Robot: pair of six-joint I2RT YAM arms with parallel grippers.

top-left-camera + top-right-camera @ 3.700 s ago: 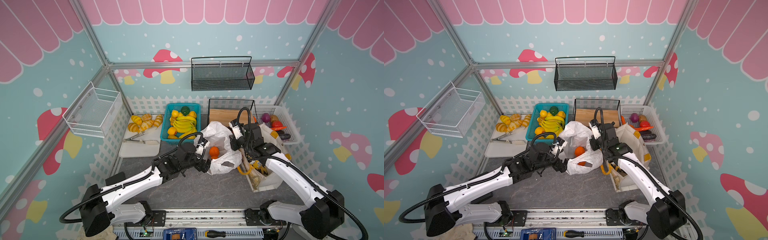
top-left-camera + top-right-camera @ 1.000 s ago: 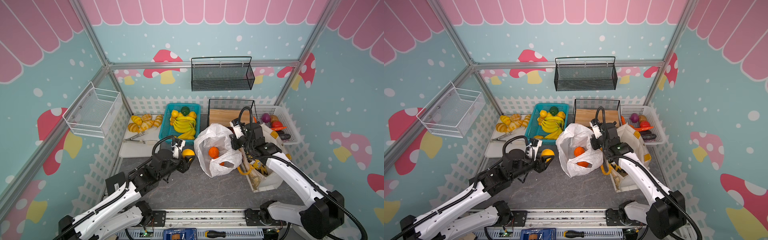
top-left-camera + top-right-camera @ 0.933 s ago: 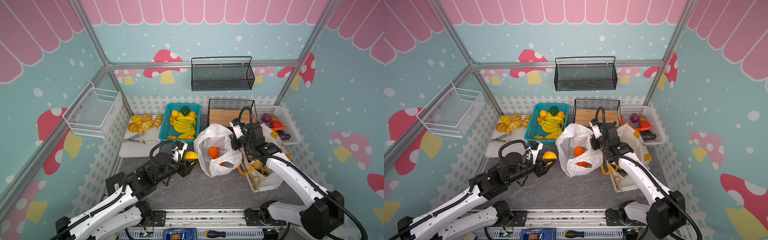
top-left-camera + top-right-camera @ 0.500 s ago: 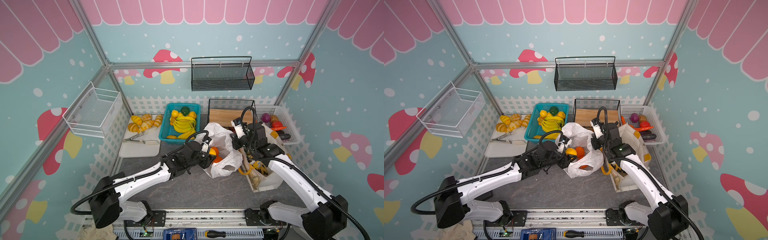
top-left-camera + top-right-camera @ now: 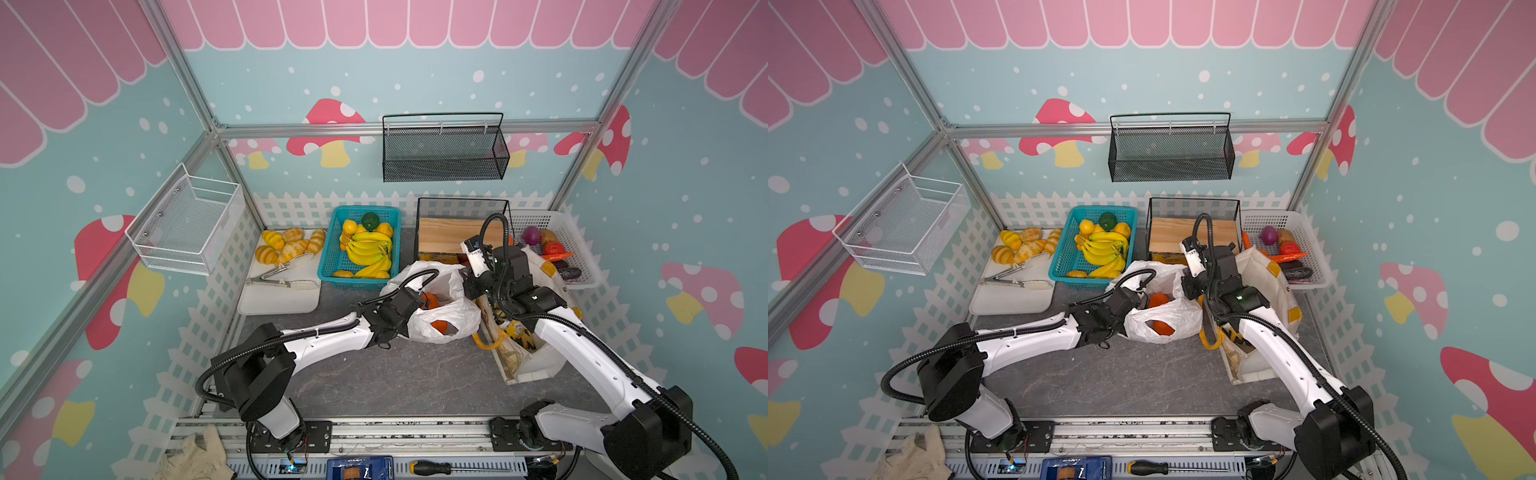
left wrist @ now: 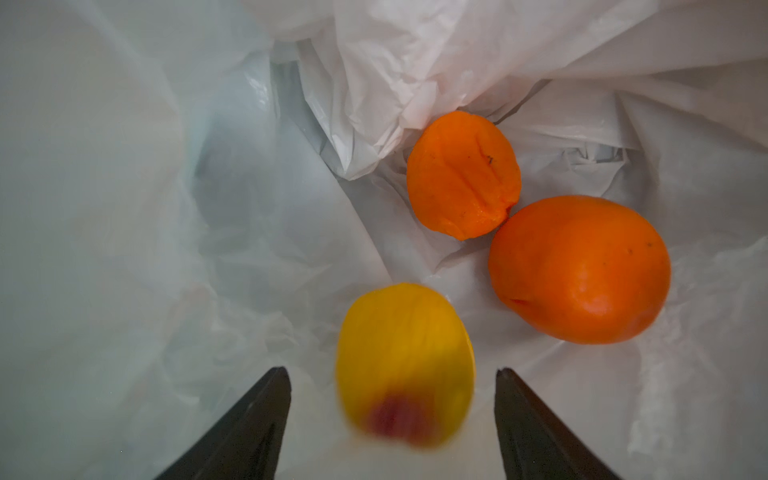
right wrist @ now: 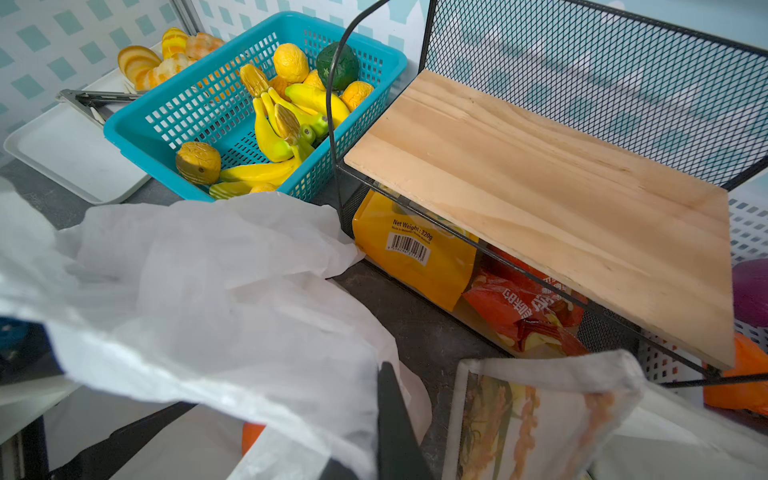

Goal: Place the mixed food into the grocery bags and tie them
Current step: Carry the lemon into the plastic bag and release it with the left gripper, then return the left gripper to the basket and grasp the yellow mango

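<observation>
The white plastic grocery bag (image 5: pixel 440 328) lies in the middle of the table with its mouth held up. My left gripper (image 6: pixel 390 370) is inside the bag, open. A blurred yellow orange (image 6: pixel 405 365) is loose between the jaws and touches neither finger. Two deeper-coloured oranges (image 6: pixel 463 174) (image 6: pixel 579 270) rest on the bag's (image 6: pixel 249 208) floor. My right gripper (image 7: pixel 374 374) is shut on the bag's rim (image 7: pixel 249 332), lifting it. The cream canvas tote (image 5: pixel 540 266) stands just right of the bag. Bananas (image 5: pixel 368 249) and more oranges sit in the teal basket (image 5: pixel 332 266).
Snack packets (image 7: pixel 415 253) lie under the wooden shelf of a black wire rack (image 5: pixel 461 224) behind the bag. A white tray (image 5: pixel 282 299) with bread rolls and tongs is at the back left. A white basket (image 5: pixel 582 257) of vegetables is at the back right.
My left arm swung from beside the teal basket into the bag with the yellow orange, and its jaws have opened and let the fruit go. The right gripper has stayed put.
</observation>
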